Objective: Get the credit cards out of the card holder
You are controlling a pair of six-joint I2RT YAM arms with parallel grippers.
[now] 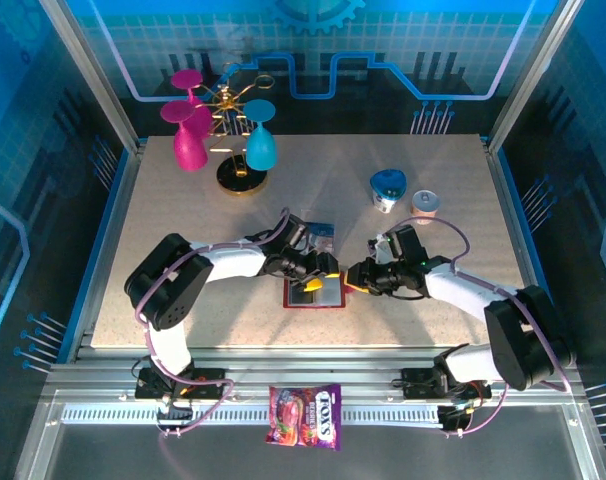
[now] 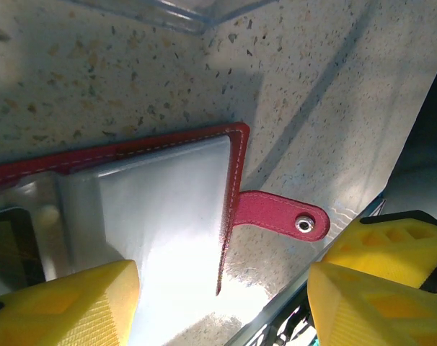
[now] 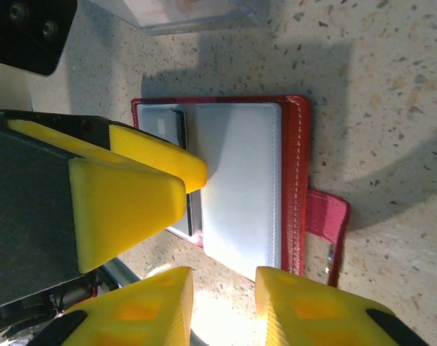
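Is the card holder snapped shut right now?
No: the card holder lies open with its grey inner pocket facing up, and its snap tab sticks out unfastened to the side.

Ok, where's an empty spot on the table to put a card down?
Bare tabletop lies at the far middle, between the teal goblet and the blue-topped cup. The centre is crowded: the left hand and the right hand bunch over the red card holder.
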